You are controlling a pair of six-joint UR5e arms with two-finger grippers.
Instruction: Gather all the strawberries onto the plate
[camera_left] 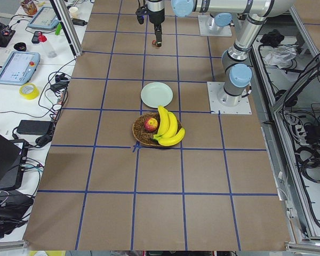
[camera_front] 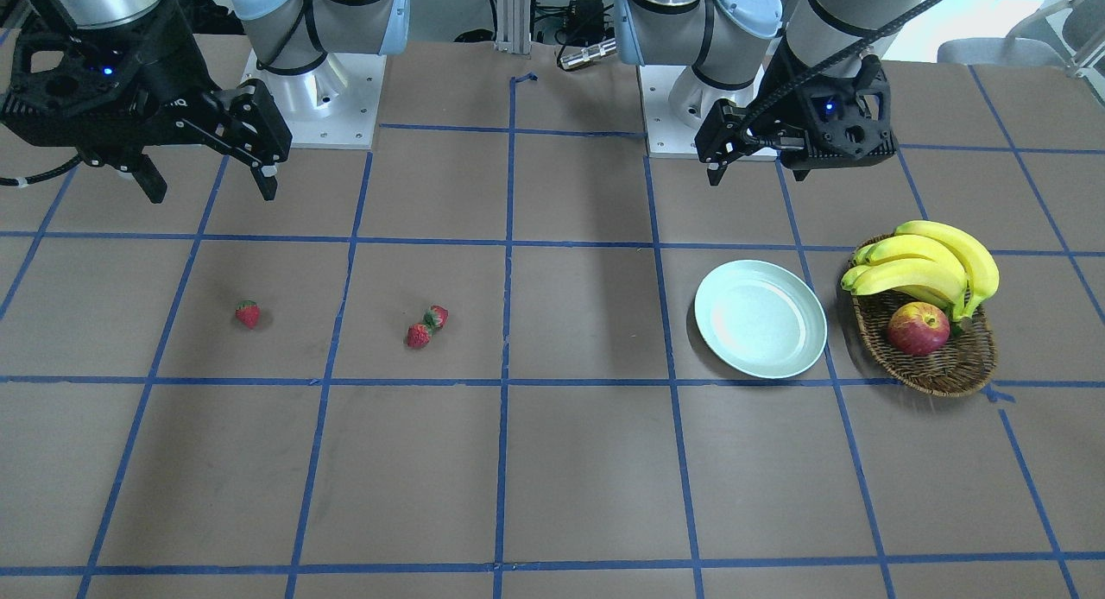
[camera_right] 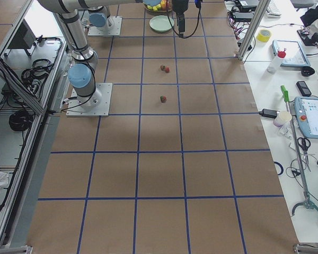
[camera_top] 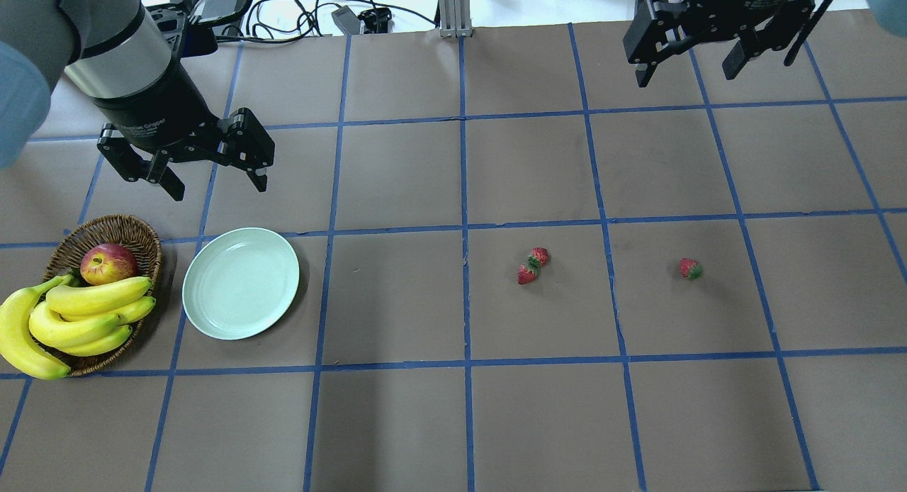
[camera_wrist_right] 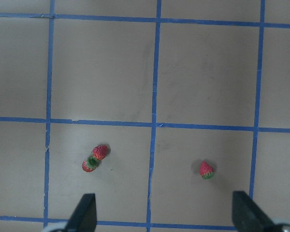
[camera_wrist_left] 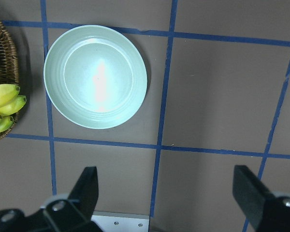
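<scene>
All three strawberries (camera_top: 527, 274) lie on the brown bench (camera_top: 397, 293), and none is in the plate (camera_top: 241, 283). Two of them sit pressed together just to the robot's right of the bench's middle. The third strawberry (camera_top: 690, 269) lies alone farther out on that side, well apart from the pair.

The pale green plate is empty and sits flat over on the robot's left half. Just beside it, farther left, a wicker basket (camera_top: 113, 227) holds a red-yellow apple (camera_top: 108, 263) and a bunch of bananas (camera_top: 85, 315) that hangs out over the rim.

The right gripper (camera_top: 685, 77) hangs above the bench with its fingers (camera_wrist_right: 84, 212) spread wide and nothing between them. The berries lie on the surface well clear of it. In its wrist view, the pair lies nearer one finger and the lone berry nearer the other.

The left gripper (camera_top: 217, 186) hovers high above the bench, its fingers (camera_wrist_left: 87, 186) also wide apart and holding nothing, far from every berry.
</scene>
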